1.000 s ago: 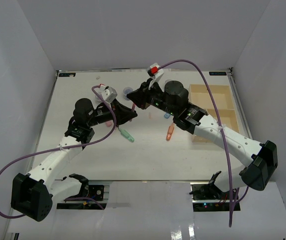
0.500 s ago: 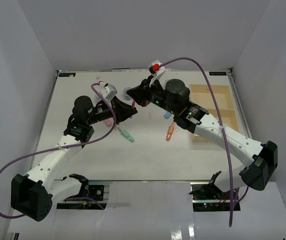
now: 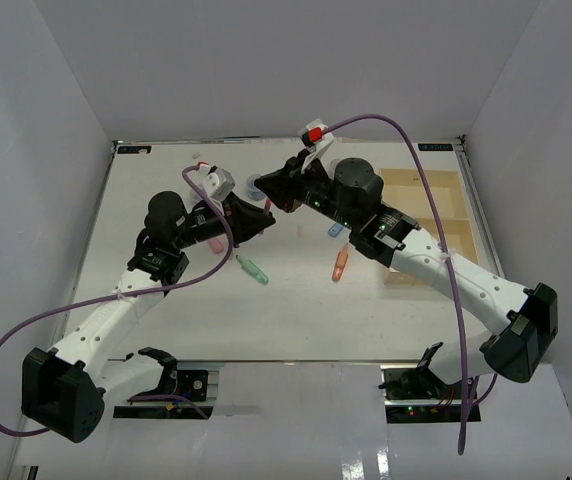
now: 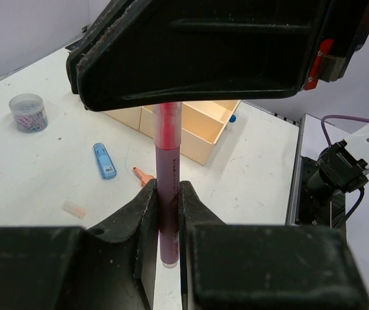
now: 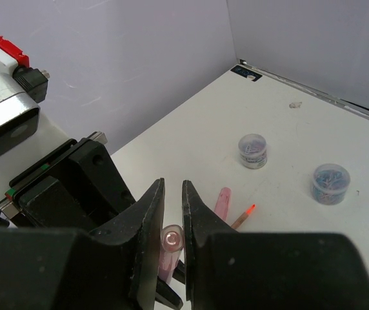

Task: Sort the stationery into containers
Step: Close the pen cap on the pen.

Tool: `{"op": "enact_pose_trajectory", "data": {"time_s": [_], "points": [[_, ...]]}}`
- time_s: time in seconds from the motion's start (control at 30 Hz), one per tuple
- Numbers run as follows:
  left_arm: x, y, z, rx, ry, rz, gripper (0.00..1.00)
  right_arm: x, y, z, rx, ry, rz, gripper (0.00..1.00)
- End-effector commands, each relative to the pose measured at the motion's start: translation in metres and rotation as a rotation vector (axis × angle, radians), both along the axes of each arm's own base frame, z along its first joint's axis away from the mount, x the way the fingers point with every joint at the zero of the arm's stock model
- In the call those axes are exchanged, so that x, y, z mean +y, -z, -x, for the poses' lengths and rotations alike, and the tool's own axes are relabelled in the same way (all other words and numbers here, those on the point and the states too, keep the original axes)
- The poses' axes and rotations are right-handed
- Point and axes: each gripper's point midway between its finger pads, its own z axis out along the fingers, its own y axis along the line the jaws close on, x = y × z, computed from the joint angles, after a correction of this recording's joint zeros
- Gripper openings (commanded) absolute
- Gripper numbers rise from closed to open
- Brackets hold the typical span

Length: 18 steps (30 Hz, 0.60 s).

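A pink marker (image 4: 168,187) stands upright between the fingers of my left gripper (image 4: 168,194), which is shut on its lower part. In the top view the left gripper (image 3: 263,221) and right gripper (image 3: 263,193) meet tip to tip above the table's middle back, with a little of the marker (image 3: 267,207) showing between them. My right gripper (image 5: 173,194) has its jaws against both sides of the marker's round end (image 5: 172,239). The beige wooden tray (image 3: 421,172) sits at the right (image 4: 197,126).
A green marker (image 3: 255,270), an orange marker (image 3: 340,264) and a blue eraser-like piece (image 3: 334,230) lie on the table. Two round pots (image 5: 253,150) (image 5: 330,183), a pink piece (image 5: 222,201) and a red-tipped pen (image 5: 244,216) lie beyond. Another pot (image 4: 28,112) stands left of the tray.
My right gripper has barely moved and is still closed on the marker's end. My left gripper has barely shifted and still holds the marker.
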Motion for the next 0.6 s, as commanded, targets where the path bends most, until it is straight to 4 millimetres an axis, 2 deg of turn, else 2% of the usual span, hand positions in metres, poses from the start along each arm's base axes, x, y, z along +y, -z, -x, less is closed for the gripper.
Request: {"op": "enact_pose_trajectory", "data": {"time_s": [0.0, 0.3, 0.57], "points": [[0.024, -0.167, 0.022, -0.523, -0.092, 0.278, 0.0, -0.021, 0.178, 0.049, 0.372, -0.114, 0.469, 0.08], [0.026, -0.18, 0.017, -0.526, -0.118, 0.313, 0.0, -0.03, 0.211, 0.057, 0.422, -0.117, 0.543, 0.08], [0.028, -0.194, 0.015, -0.58, -0.136, 0.313, 0.0, -0.036, 0.226, 0.068, 0.455, -0.15, 0.576, 0.08]]}}
